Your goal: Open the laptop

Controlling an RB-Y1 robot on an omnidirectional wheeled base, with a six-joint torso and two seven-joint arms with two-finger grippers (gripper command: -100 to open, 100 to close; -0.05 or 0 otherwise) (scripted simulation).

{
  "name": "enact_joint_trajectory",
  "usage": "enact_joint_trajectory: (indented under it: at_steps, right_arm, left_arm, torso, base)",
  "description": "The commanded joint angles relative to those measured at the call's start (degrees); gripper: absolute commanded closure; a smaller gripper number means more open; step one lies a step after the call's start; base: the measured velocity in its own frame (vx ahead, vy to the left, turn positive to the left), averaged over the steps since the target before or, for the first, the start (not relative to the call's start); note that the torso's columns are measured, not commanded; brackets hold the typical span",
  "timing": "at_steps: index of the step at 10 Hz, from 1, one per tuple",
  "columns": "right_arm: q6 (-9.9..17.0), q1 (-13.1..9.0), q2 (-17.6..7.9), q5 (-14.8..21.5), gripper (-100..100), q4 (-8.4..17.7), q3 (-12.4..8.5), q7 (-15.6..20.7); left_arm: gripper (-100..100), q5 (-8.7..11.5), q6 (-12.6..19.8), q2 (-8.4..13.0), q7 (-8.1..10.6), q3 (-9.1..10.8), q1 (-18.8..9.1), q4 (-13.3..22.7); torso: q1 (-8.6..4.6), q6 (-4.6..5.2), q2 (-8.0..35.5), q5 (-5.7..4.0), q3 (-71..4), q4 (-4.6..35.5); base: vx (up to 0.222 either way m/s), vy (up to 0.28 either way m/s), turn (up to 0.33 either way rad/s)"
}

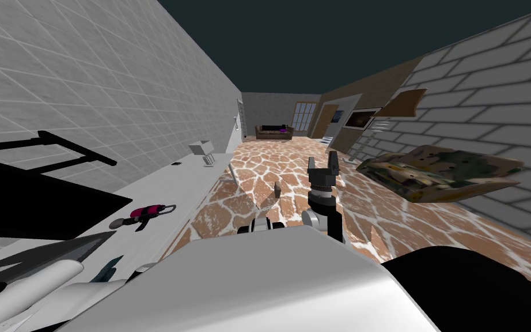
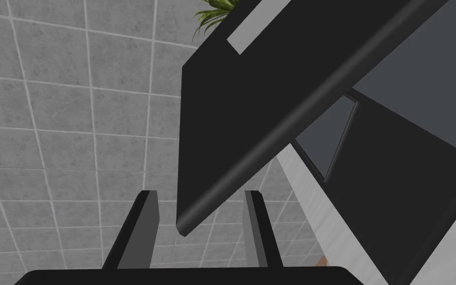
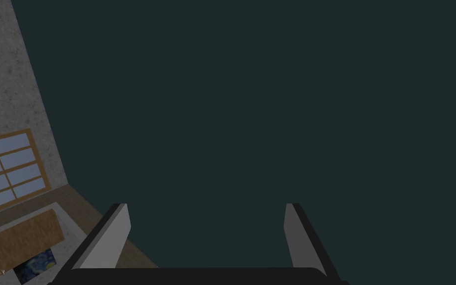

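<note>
The laptop is a black slab at the left end of a white counter. In the left wrist view its black lid stands raised off the base, which shows grey panels. A corner of the lid reaches down between the fingers of my left gripper. Those fingers stand apart on either side of the corner, with a gap on both sides. My right gripper points up over the floor, open and holding nothing.
A red and black tool and a white box lie farther along the counter. A grey tiled wall runs behind the laptop, with plant leaves above the lid. A tilted painting hangs on the right wall.
</note>
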Motion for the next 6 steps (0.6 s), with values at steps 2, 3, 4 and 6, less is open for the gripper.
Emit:
enact_joint_trajectory:
  at_steps: [2,3,4,6]
  right_arm:
    - [0.0,0.0,0.0,0.0,0,0.0,0.0,0.0]
    - [0.0,0.0,0.0,0.0,0,0.0,0.0,0.0]
    - [0.0,0.0,0.0,0.0,0,0.0,0.0,0.0]
    - [0.0,0.0,0.0,0.0,0,0.0,0.0,0.0]
  left_arm:
    - [100,6.6,-2.8,1.1,-2.93,-0.21,0.1,4.9]
    - [100,7.7,-2.8,1.1,-2.93,-0.21,0.1,4.9]
    - [100,9.3,-5.8,4.2,-5.86,-0.29,1.3,7.6]
    - [100,13.6,-8.0,5.4,-8.83,-0.29,1.3,9.0]
  torso:
    - [0.18,-0.19,-0.2,0.35,0.0,-0.1]
    - [0.34,-0.07,-0.2,0.50,0.0,-0.1]
    - [0.48,0.07,-0.2,0.51,0.0,-0.1]
    - [0.33,0.22,-0.1,0.19,0.0,0.0]
  base:
    - [-0.012,0.000,0.018]
    - [0.006,-0.010,0.021]
    - [-0.092,-0.052,-0.270]
    - [-0.091,-0.025,-0.101]
